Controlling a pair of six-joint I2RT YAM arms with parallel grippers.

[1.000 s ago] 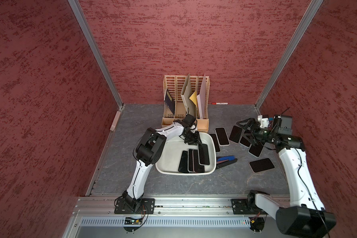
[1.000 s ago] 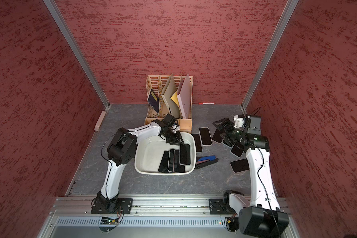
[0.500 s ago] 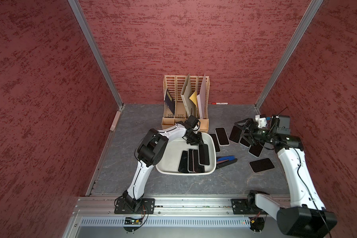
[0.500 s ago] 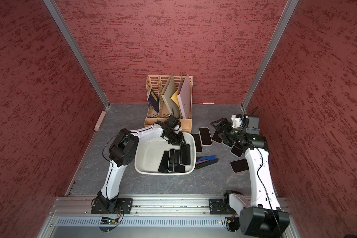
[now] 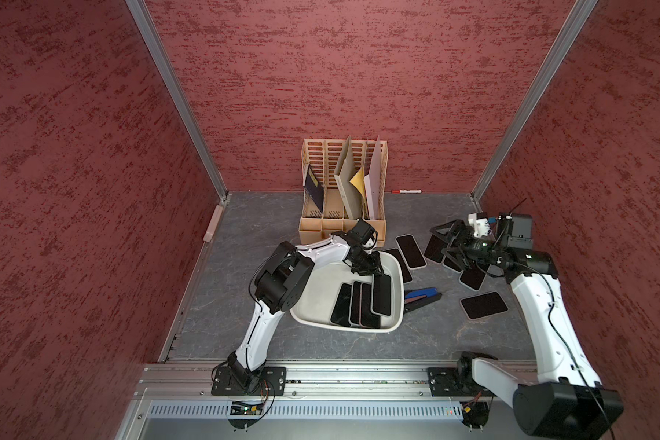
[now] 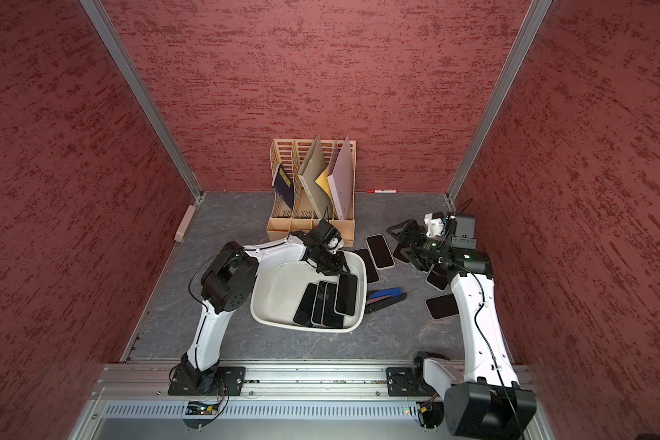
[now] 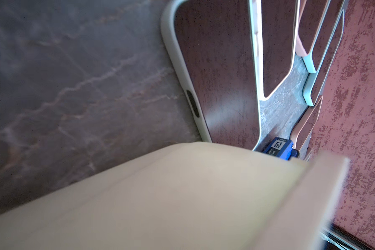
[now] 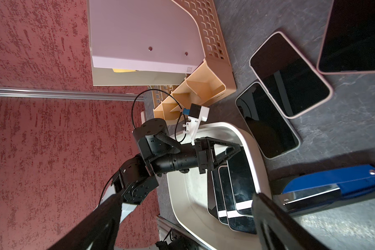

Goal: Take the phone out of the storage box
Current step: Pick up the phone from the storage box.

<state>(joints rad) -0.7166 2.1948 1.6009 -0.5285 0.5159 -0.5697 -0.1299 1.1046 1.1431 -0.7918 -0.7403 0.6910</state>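
Observation:
The off-white storage box (image 5: 321,293) (image 6: 279,293) sits mid-table and holds several dark phones side by side. The rightmost phone (image 5: 382,295) (image 8: 240,173) lies tilted over its neighbours. My left gripper (image 5: 367,266) (image 6: 330,266) reaches into the box's far end, and its fingers (image 8: 222,151) are part open at that phone's far end. The left wrist view shows the blurred box rim (image 7: 160,194), not the fingers. My right gripper (image 5: 444,244) (image 8: 182,225) hovers open above phones lying on the table to the right of the box, holding nothing.
A beige slotted file rack (image 5: 343,190) with folders stands just behind the box. Several phones (image 5: 410,251) (image 5: 484,304) lie on the grey table right of the box. A blue stapler (image 5: 422,295) lies against the box's right side. A red marker (image 5: 406,190) lies at the back wall.
The left gripper's jaws have narrowed a little at the phone's far end, and its elbow has shifted slightly right. The right gripper has drifted slightly left, still open.

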